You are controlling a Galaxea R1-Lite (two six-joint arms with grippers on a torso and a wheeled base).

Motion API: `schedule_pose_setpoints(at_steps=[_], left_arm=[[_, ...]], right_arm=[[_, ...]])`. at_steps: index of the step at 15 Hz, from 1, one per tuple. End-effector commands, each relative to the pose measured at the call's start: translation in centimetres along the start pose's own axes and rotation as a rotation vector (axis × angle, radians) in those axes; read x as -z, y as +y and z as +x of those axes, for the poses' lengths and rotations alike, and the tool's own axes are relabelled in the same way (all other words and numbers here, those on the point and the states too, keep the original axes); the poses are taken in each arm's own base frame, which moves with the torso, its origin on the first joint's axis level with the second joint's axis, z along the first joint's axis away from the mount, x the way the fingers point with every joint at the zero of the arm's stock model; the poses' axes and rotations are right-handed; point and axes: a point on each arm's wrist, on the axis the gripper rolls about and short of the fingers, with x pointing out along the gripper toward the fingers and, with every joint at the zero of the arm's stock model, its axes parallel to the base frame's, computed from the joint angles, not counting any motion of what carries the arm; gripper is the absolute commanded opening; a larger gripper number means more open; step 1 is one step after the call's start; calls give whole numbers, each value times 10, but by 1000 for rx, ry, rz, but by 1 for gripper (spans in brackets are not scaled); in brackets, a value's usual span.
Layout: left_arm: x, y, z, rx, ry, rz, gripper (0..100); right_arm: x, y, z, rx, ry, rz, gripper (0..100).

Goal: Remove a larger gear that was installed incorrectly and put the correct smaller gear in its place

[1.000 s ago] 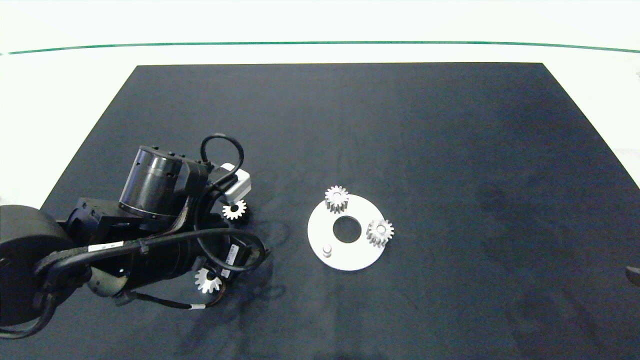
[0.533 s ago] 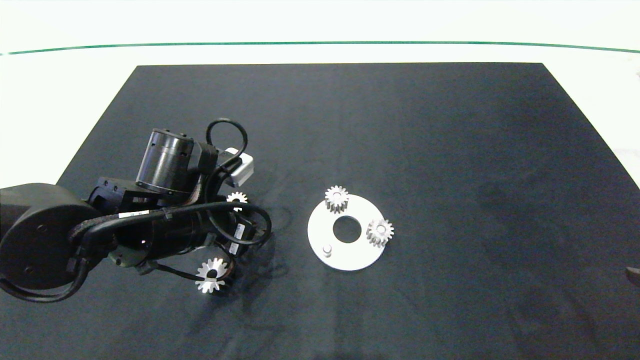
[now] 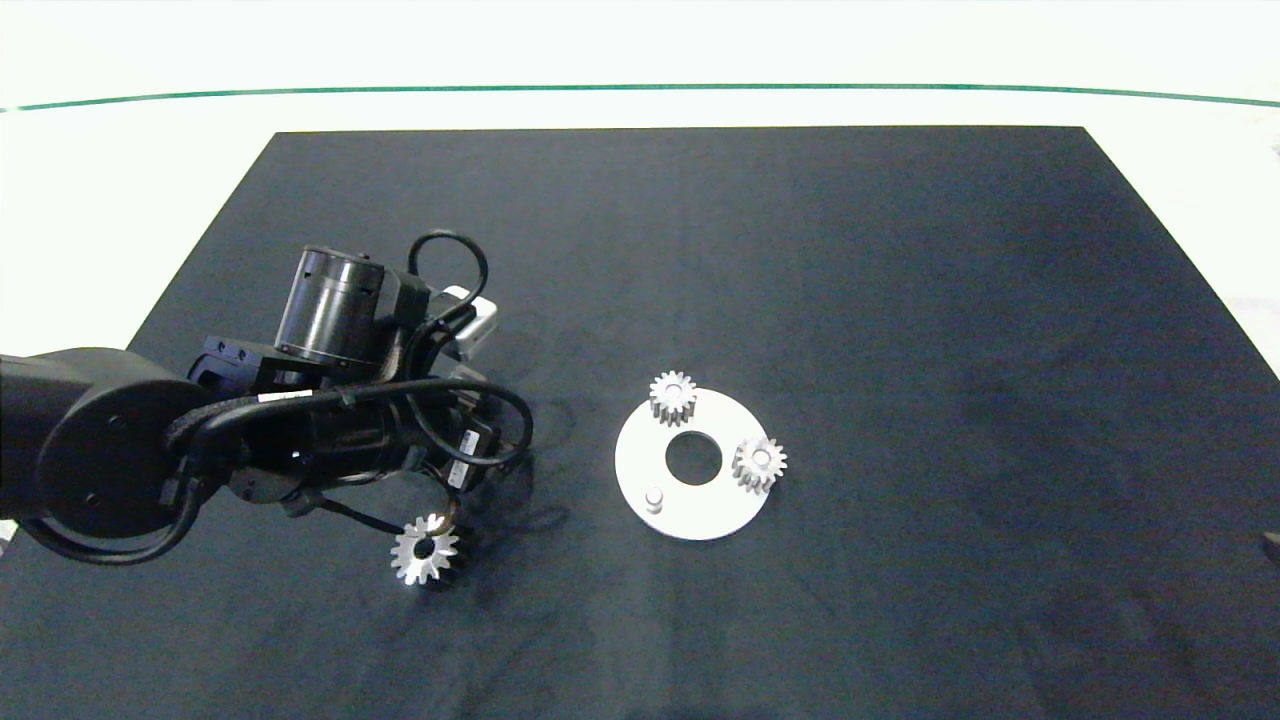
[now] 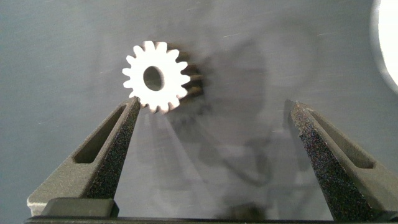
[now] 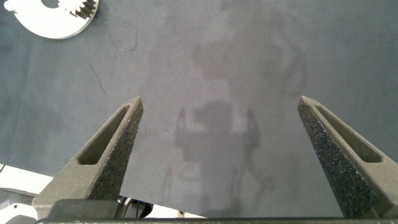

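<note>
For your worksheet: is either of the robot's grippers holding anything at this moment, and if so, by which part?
Nothing is held. The left gripper is open over the mat, the smaller gear lying free near one fingertip. The right gripper is open above bare mat.

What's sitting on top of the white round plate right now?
On the white round plate: two small spur gears and a bare peg with no gear. Whatever is under the two gears is covered.

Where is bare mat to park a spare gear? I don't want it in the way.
Free: the black mat right of the white disc, and the far strip behind it. Crowded: the left side, where the left arm hangs over a smaller gear beside the larger gear.
</note>
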Motion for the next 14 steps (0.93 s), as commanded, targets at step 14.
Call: schedule_pose_setpoints(at_steps=[14], left_arm=[[-11,7,-16,1,14,13,100]], right_arm=[[-1,-1,-1,6,-3,1,100]])
